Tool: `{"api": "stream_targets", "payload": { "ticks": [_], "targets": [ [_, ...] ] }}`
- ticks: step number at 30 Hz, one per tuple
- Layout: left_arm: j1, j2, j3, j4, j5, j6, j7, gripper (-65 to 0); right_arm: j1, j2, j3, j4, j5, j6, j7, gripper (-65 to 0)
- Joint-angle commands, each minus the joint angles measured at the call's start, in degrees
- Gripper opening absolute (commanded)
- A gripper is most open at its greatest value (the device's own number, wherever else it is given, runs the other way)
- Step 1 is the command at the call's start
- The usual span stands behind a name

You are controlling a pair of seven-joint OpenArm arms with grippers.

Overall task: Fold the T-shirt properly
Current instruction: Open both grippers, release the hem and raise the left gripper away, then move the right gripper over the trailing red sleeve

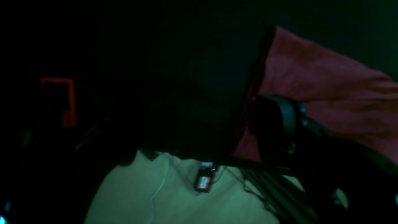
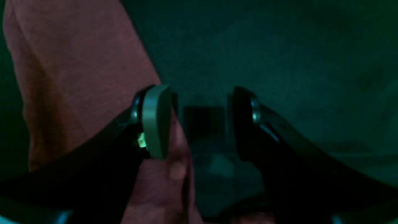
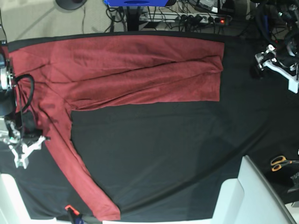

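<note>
A: Base view, top-down: brick-red long-sleeved knit T-shirt spread on black cloth table cover. Body is already folded into a long band along the cover's far edge, probably so the next fold is a plain halving. One sleeve trails off it diagonally toward the cover's near edge, cuff close to that edge; it likely needs folding in next.

B: Where are the arms vs. the shirt?

A: Right gripper sits at the shirt's shoulder end, just beside where the loose sleeve leaves the body, prob. placed to work on that sleeve. Left gripper is off the shirt, past its hem end, over bare cover, touching nothing.

B: Jaw state?

A: Right wrist view, dim and green-tinted: right gripper's two pads stand partway apart w/ a clear gap. One pad lies against the red cloth's edge; the other is over dark cover. Nothing is pinched between them. Left wrist view is v. dark: only one finger shows, against red cloth; second finger not visible. Going by the base view, left gripper is spread apart and empty.

B: Anything else around?

A: Orange-handled scissors lie well away from the shirt, beyond the hem end.
</note>
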Motion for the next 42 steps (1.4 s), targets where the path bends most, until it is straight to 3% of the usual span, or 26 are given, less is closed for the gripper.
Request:
{"api": "stream_targets", "payload": {
  "ticks": [1,12,14,17,20,26,31,35,42],
  "targets": [
    [0.4,-1.0,-1.0,0.8,-0.9,-0.2,-0.5,-12.5,1.1,0.7,0.1,0.0,0.3,0.1,1.6,-35.0],
    [0.3,-0.8,-1.0,0.7,-1.2,-0.2,-0.5,-12.5,-2.2,0.1,0.4,-0.3,0.7,0.1,2.1,-36.0],
    [0.3,-0.8,-1.0,0.6,-1.2,-0.2,-0.5,-12.5,-2.2,0.1,0.2,-0.2,0.6,0.1,2.0,-41.6],
    [0.3,-0.8,-1.0,0.6,-1.2,-0.2,-0.5,-12.5,-2.1,0.1,0.3,0.1,0.5,0.1,1.9,-65.0],
    [0.2,-0.8,-1.0,0.6,-1.1,-0.2,-0.5,-12.5,-2.1,0.1,0.4,2.3,0.7,0.3,1.1,-64.2],
    [-0.1,-0.8,-1.0,-1.4,-1.0,-0.2,-0.5,-12.5,-9.8,0.7,1.3,22.2,0.7,0.0,-11.8,-65.0],
    [-2.0,-0.8,-1.0,-5.2,-1.0,-0.2,-0.5,-12.7,-21.5,0.1,10.2,45.9,0.4,0.0,-23.5,-65.0],
    [-2.7,-0.8,-0.5,-5.8,-1.0,-0.2,-0.5,-12.7,-29.4,-1.4,12.8,61.7,0.4,0.0,-29.0,-65.0],
    [-4.9,-1.2,5.6,-5.9,-0.8,-0.2,-0.6,-12.7,-37.5,-3.0,15.6,75.6,0.5,0.0,-35.6,-65.0]
  ]
}}
